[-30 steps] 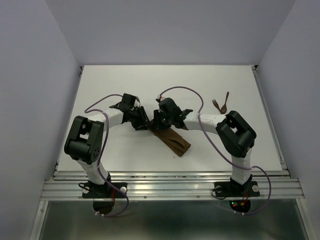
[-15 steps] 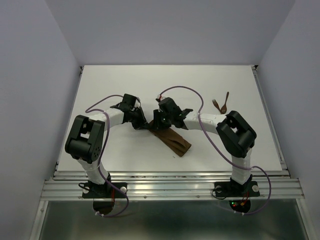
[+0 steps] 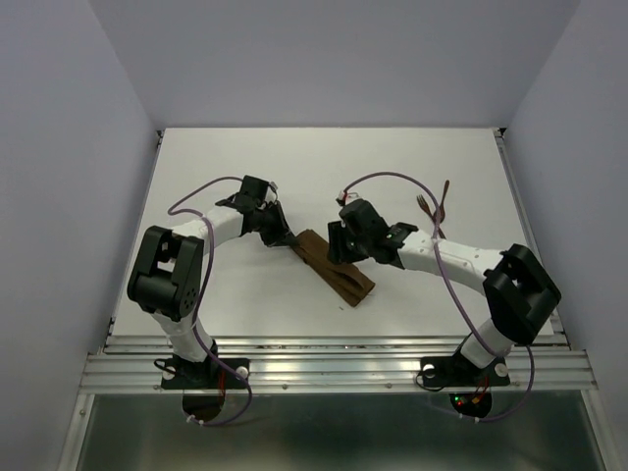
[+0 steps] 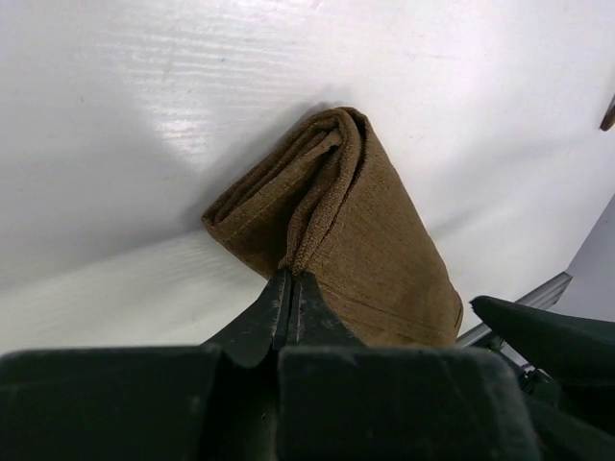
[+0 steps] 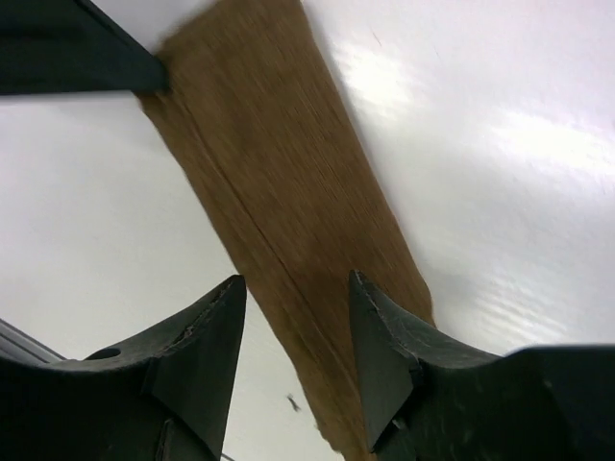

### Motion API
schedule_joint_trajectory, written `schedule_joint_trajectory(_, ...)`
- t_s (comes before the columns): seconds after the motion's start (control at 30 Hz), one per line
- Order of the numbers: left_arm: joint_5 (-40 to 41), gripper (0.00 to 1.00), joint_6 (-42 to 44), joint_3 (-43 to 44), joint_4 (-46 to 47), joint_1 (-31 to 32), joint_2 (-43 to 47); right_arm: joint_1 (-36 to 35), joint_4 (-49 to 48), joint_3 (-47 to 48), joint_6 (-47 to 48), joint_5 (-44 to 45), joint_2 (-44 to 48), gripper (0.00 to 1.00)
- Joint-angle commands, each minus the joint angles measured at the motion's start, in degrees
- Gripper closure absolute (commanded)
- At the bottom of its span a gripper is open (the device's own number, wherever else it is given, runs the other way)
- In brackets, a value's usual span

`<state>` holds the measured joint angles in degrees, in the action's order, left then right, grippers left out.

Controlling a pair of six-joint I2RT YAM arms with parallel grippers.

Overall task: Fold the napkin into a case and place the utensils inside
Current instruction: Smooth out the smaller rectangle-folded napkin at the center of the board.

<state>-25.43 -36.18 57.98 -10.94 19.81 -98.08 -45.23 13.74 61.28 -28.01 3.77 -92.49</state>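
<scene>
At the left pincer (image 4: pixel 291 283), the case (image 4: pixel 370 226) looks pinched, edge hidden.

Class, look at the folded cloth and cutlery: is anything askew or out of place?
Mostly tidy. The folded napkin lies slanted across the table, and at the end pinched by the left tool its layers gape unevenly. The fork and spoon lie apart, far right.

Top view looks down from behind; both wrist views hug the napkin (image 4: pixel 370 240).
</scene>
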Motion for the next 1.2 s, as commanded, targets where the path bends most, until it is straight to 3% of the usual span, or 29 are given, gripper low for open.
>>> schedule_joint_trajectory(0.0,-1.5,1.0,1.3,3.2,-0.8,0.2,2.5,0.3,6.7,-3.8,1.6,2.6,3.2,0.47)
schedule_joint_trajectory(0.27,-1.2,1.0,1.5,5.3,-0.3,0.2,-0.1,-0.3,8.0,-6.3,3.8,-1.0,5.4,0.44)
schedule_joint_trajectory(0.57,-0.1,1.0,1.6,6.5,0.3,0.2,-3.3,-2.0,8.1,-6.7,3.7,-0.3,7.4,0.52)
schedule_joint_trajectory(0.63,0.2,1.0,1.6,6.7,0.6,0.2,-4.0,-2.0,7.7,-7.2,3.5,-0.9,7.7,0.64)
schedule_joint_trajectory(0.73,0.2,1.0,1.7,7.1,0.9,0.2,-5.0,-2.5,6.6,-7.7,3.4,-1.8,7.1,0.68)
schedule_joint_trajectory(1.03,0.2,1.0,2.1,7.8,2.8,0.2,-8.4,-3.0,2.3,-10.2,2.8,-3.2,2.2,0.67)
schedule_joint_trajectory(1.1,0.3,1.0,2.2,7.9,3.2,0.2,-9.2,-3.5,2.1,-10.6,2.9,-2.5,0.6,0.66)
schedule_joint_trajectory(1.17,0.2,1.0,2.3,8.1,3.2,0.2,-9.9,-4.2,2.2,-10.7,3.0,-1.6,-0.1,0.57)
